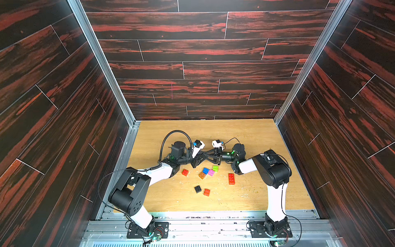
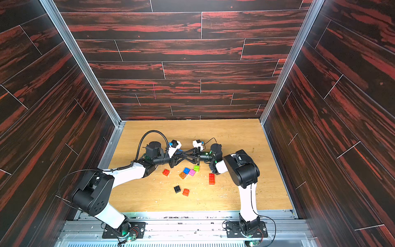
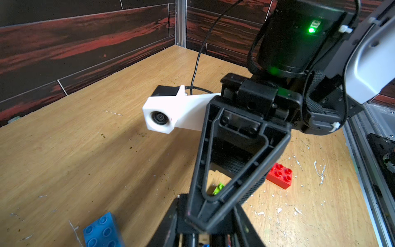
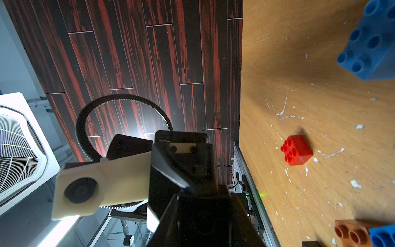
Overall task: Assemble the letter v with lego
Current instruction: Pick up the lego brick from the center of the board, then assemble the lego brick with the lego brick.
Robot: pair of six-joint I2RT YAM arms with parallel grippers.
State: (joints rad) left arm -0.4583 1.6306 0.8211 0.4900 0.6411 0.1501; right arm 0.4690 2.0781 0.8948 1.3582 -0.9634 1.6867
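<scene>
On the wooden table (image 1: 256,139), out in the middle, the left gripper (image 1: 202,155) and right gripper (image 1: 208,153) are met tip to tip, each with its jaws squeezed together. A long blue brick (image 3: 102,233) is seen poking out from behind the left gripper; it is not pinched. The long red brick (image 1: 231,178) is laid on the right gripper's side, and the small bricks (image 1: 211,172) are scattered near the tips.
</scene>
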